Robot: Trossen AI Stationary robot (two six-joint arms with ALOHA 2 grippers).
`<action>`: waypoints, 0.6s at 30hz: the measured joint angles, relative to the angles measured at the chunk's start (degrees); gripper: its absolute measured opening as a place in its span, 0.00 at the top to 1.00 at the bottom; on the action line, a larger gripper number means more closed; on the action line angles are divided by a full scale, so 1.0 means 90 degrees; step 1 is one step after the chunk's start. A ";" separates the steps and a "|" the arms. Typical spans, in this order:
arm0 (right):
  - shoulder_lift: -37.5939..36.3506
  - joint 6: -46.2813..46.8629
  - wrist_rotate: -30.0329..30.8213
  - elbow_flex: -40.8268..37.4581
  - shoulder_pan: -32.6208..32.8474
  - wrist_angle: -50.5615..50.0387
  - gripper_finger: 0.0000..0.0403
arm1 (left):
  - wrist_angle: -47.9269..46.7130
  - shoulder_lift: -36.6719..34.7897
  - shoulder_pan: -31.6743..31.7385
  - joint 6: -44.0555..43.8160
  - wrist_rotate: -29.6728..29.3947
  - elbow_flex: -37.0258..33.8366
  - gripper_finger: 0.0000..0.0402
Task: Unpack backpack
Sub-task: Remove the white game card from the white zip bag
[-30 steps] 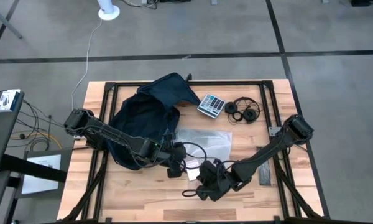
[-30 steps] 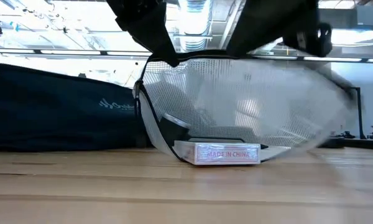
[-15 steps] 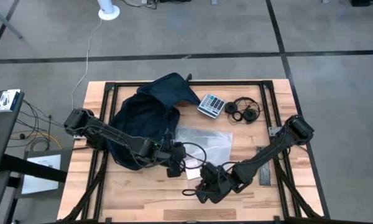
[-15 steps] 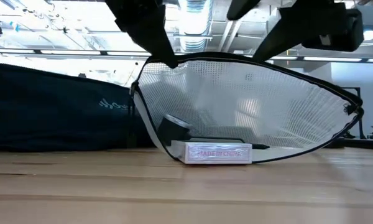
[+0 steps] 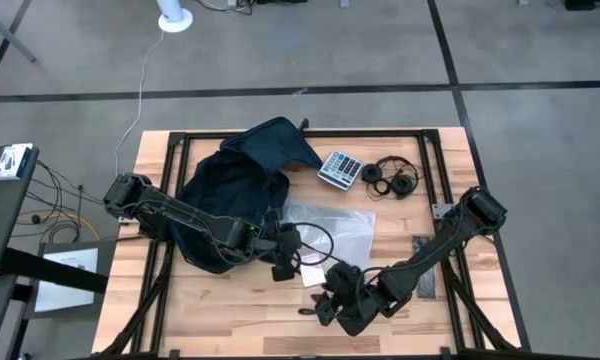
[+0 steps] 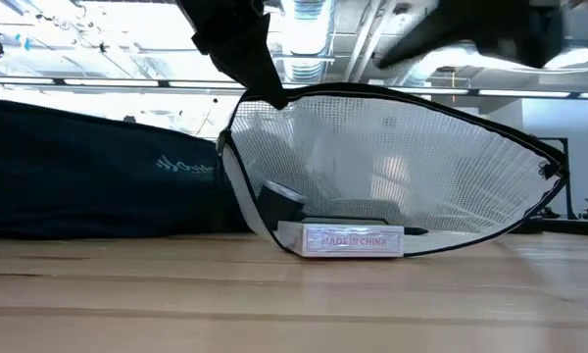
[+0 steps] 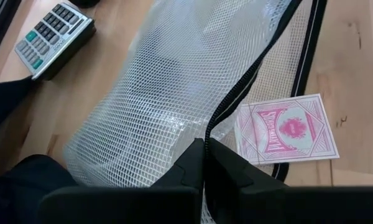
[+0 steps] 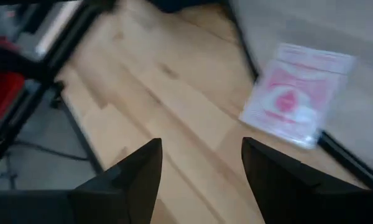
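Matt navy cloth backpack [image 5: 230, 190], clear mesh-reinforced plastic pouch [image 7: 174, 93], glossy card box [image 7: 286, 129], smooth wood table [image 5: 230, 320]

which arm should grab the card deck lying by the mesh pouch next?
Right, probably. The right gripper is open and empty, close to the card deck. The left gripper is shut on the mesh pouch edge, so it's occupied.

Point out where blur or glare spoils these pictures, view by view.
Right wrist view: motion-smeared throughout, the pink card box soft-edged. Low view: bright ceiling lights wash out the background, and the arm at upper right is streaked. Left wrist view: sharp on the mesh pouch. High view: evenly lit, no glare.
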 joint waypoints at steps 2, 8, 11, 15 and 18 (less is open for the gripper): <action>0.0096 -0.0777 0.0059 0.0001 -0.0030 0.0378 0.47 | 0.0001 0.0002 0.0000 0.0046 0.0000 0.0000 1.00; 0.0546 -0.0741 0.0284 -0.0001 -0.0244 0.0894 0.52 | -0.0141 0.0005 0.0000 0.0051 0.0006 0.0000 1.00; 0.0735 -0.0143 0.0157 -0.0004 -0.0292 0.0925 0.54 | -0.0162 0.0005 0.0000 0.0026 0.0007 0.0000 1.00; 0.0801 0.0004 0.0110 -0.0004 -0.0263 0.1009 0.54 | -0.0174 0.0005 0.0000 0.0024 0.0007 0.0000 1.00; 0.0798 -0.0137 0.0145 -0.0004 -0.0222 0.1041 0.56 | -0.0172 0.0005 -0.0002 0.0038 0.0005 0.0000 1.00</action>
